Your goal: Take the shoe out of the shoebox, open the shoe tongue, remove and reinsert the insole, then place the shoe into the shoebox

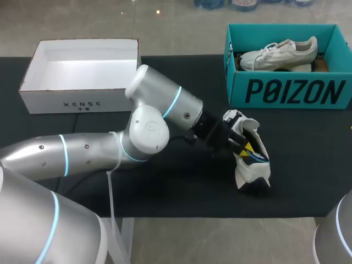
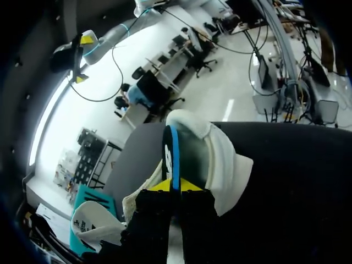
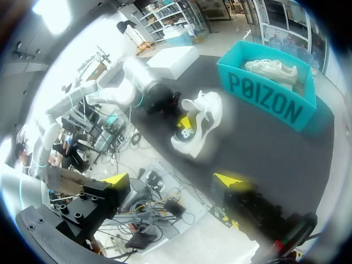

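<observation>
At mid-bench [image 1: 308, 181], near the front edge, the shoe [image 1: 250, 159] is lying on its side, out of both boxes, its opening turned toward my left hand [image 1: 237, 142]. Through the left wrist camera I am seeing that hand [image 2: 176, 186] clamped on the insole [image 2: 171, 151]. Both yellow tips are pressing its blue-edged rim from two sides, and the insole is standing on edge in the mouth of the shoe [image 2: 223, 159]. My right hand [image 3: 173, 181] is hanging off past the bench edge, fingers wide apart, gripping nothing, well apart from the shoe [image 3: 199, 118].

I am judging the insole step to be in hand; whether it is coming out or going in, I cannot tell. The pinch is taking only a thin edge, so I am advising a slow travel along the shoe's length, not across it. Nothing is pinning the shoe, so it is likely to drag with the insole. Bracing it with the right hand would answer that.

Print: the teal box [image 1: 286, 91], holding a second shoe [image 1: 280, 55], is carrying large dark lettering on its front. The white box [image 1: 82, 102] is carrying small dark print. I am not transcribing either.
</observation>
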Controlling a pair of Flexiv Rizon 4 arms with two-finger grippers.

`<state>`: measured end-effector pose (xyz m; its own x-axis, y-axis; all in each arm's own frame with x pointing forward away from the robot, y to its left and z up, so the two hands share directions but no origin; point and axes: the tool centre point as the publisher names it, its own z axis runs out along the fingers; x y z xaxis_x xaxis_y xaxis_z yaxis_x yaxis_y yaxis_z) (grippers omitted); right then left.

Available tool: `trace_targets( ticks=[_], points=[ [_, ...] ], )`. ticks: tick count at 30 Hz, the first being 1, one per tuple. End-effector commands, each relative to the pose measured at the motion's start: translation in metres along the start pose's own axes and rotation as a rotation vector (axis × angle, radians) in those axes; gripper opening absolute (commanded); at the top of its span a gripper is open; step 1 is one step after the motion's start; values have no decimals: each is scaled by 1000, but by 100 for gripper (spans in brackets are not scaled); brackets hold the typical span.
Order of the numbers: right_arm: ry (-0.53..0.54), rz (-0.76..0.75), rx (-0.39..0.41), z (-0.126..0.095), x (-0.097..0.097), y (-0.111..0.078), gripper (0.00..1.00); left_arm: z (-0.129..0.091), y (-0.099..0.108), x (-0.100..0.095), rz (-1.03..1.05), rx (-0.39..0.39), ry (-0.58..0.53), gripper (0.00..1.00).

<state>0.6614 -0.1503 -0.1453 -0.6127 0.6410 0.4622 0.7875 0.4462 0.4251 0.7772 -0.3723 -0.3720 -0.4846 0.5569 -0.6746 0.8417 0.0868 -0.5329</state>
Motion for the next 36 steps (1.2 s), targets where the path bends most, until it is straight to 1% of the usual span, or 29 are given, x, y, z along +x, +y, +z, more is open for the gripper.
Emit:
trace_targets(
  ticks=[1,2,3,4,5,7,10,12,13,14,15,19,22,26,29,32,34,36],
  points=[
    [-1,1,3,0,0,0,100,5,-6,4,1,0,-3,47],
    [-1,1,3,0,0,0,100,3,-8,4,1,2,-4,61],
    [-1,1,3,0,0,0,100,1,-10,3,4,3,-6,79],
    [-1,1,3,0,0,0,100,-1,-12,2,5,4,-14,89],
    [-1,1,3,0,0,0,100,-4,-14,1,6,4,-16,89],
    [-1,1,3,0,0,0,100,-9,-17,-2,11,2,-31,84],
    [-1,1,3,0,0,0,100,-15,-21,-7,18,0,-50,69],
    [-1,1,3,0,0,0,100,-17,-24,-9,20,2,-60,65],
    [-1,1,3,0,0,0,100,-17,-26,-10,21,3,-62,62],
    [-1,1,3,0,0,0,100,-17,-27,-10,22,4,-63,53],
    [-1,1,3,0,0,0,100,-16,-28,-10,23,6,-64,50],
    [-1,1,3,0,0,0,100,-9,-30,-6,16,21,-58,50],
    [-1,1,3,0,0,0,100,-5,-28,-4,10,27,-56,47],
    [-1,1,3,0,0,0,100,-1,-27,-3,4,34,-53,38],
    [-1,1,3,0,0,0,100,1,-27,-3,3,39,-51,29],
    [-1,1,3,0,0,0,100,2,-26,-4,2,44,-48,23],
    [-1,1,3,0,0,0,100,2,-26,-4,2,48,-45,15],
    [-1,1,3,0,0,0,100,3,-26,-4,2,52,-39,8]
  ],
)
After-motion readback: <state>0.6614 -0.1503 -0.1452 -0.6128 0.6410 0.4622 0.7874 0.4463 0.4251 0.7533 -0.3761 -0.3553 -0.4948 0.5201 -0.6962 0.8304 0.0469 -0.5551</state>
